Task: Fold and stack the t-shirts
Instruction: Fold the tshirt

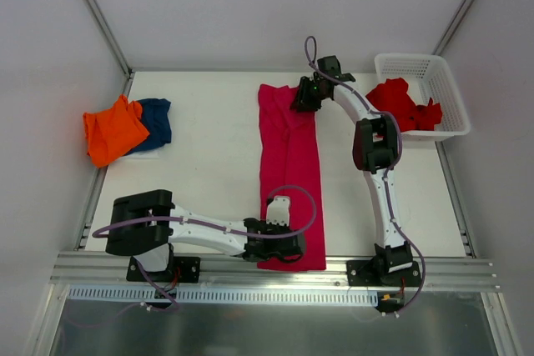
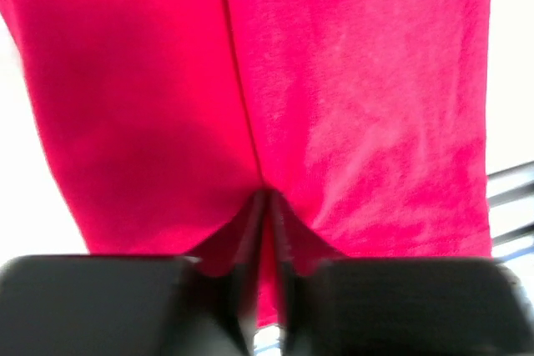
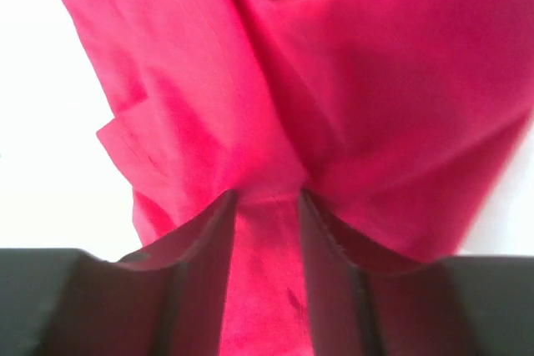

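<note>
- Garments: one magenta t-shirt (image 1: 288, 156), one orange t-shirt (image 1: 110, 129), one blue t-shirt (image 1: 157, 120), red cloth (image 1: 405, 104) in one basket (image 1: 446, 89).
- Near hem is being let go by left gripper (image 2: 267, 198); far end is being let go by right gripper (image 3: 265, 198).

The magenta t-shirt (image 1: 288, 156) is soft matt cloth. Its fine knit shows in the wrist views, smooth along the length and creased at the far end. The orange t-shirt (image 1: 113, 129), blue t-shirt (image 1: 157, 121) and red t-shirts (image 1: 400, 104) are matt cloth too, and crumpled. The basket (image 1: 455, 97) is white lattice plastic. The surface (image 1: 209, 164) is white, smooth and matt. The rail (image 1: 467, 268) along its near edge is ribbed bare metal. The left gripper (image 2: 265, 202) and right gripper (image 3: 263, 202) look like matt black plastic.
</note>
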`<action>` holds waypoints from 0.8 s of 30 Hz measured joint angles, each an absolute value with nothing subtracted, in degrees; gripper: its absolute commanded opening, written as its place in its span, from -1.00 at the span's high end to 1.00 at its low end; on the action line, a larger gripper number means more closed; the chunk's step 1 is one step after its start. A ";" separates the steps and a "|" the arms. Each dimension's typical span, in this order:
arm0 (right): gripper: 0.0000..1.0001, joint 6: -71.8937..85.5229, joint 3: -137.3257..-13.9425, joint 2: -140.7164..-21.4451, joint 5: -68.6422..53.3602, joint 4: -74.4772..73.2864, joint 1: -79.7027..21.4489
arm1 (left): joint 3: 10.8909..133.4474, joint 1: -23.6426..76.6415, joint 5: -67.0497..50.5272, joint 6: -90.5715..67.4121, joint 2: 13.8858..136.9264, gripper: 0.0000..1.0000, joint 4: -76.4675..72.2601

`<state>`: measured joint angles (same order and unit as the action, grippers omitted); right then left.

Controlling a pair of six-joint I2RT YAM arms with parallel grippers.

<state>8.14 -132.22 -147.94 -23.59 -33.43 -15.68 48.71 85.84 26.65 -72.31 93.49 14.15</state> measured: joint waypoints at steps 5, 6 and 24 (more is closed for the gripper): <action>0.11 8.73 -131.13 -147.94 -26.61 -26.46 -15.70 | 51.05 85.21 33.12 -65.93 92.51 -0.98 18.96; 0.11 8.84 -131.22 -147.81 -26.92 -25.47 -15.66 | 52.03 84.38 34.83 -63.26 91.74 -0.98 20.16; -0.99 -1.74 -86.50 -65.36 -11.05 -30.83 -21.52 | 42.57 66.02 31.24 -35.22 50.57 -0.98 6.72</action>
